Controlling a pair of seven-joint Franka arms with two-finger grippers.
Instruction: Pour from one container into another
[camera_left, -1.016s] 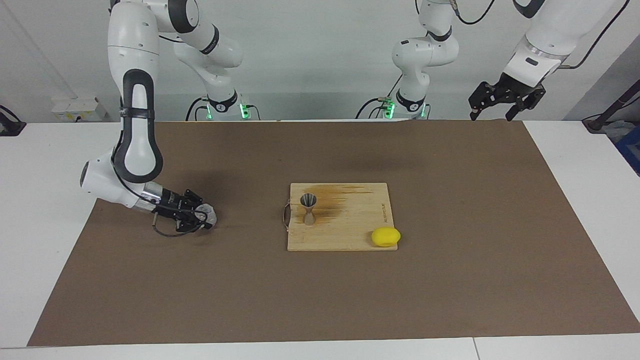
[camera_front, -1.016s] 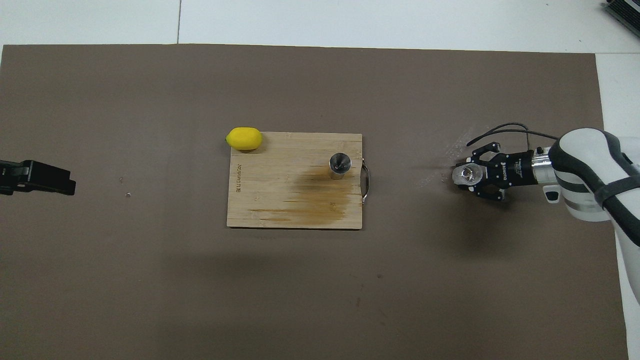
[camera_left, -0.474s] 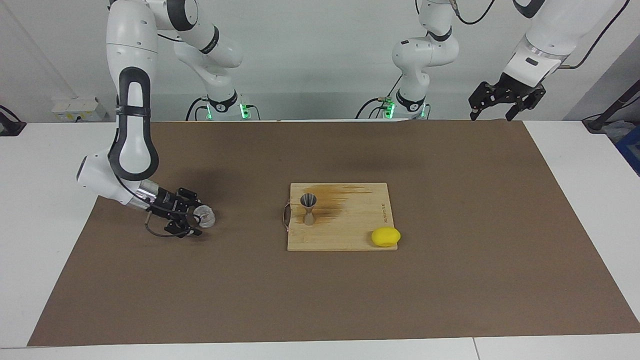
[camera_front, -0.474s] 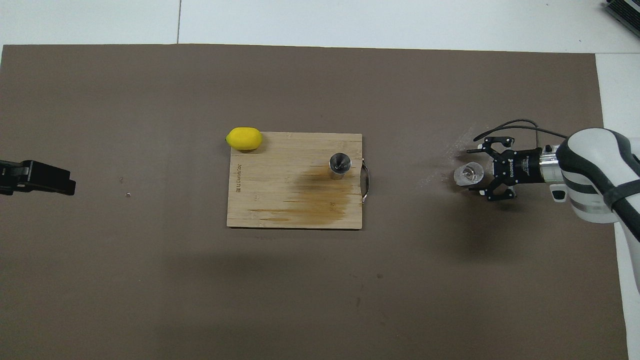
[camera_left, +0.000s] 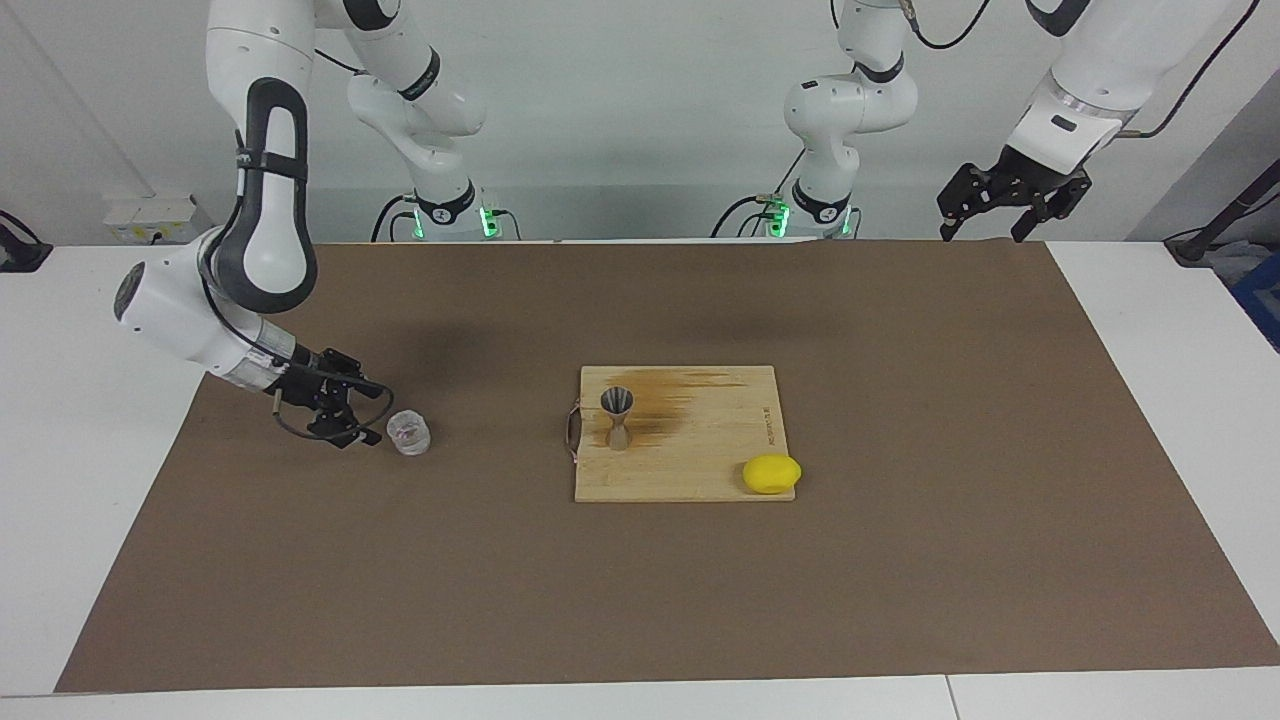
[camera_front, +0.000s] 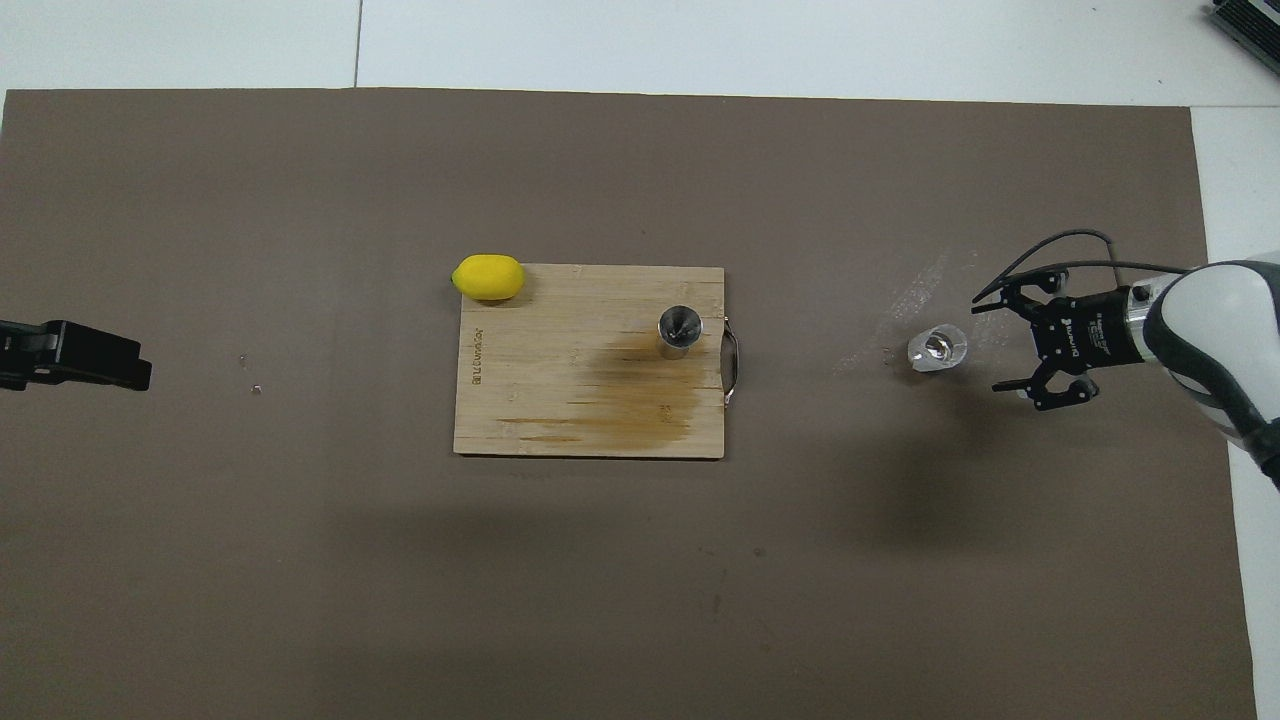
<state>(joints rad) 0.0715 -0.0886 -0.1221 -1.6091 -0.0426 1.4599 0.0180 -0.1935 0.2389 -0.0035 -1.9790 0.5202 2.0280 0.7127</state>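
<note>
- While the clear cup (camera_left: 409, 433) stands upright on the brown mat (camera_left: 640, 600) toward the right arm's end of the surface, we see our right end effector (camera_left: 362, 411) just beside it, fingers spread, holding nothing.
- We find the metal jigger (camera_left: 617, 418) upright on the wooden board (camera_left: 700, 460), near its handle edge.
- A lemon (camera_left: 770, 473) sits at a board corner.
- Our left end effector (camera_left: 985, 214) waits, spread, over the mat's left end.

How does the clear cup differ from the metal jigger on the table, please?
The clear cup is squat and see-through; the jigger is grey metal with a narrow waist. The cup stands on the brown mat toward the right arm's end; the jigger stands on the cutting board. Both are upright and unheld.
</note>
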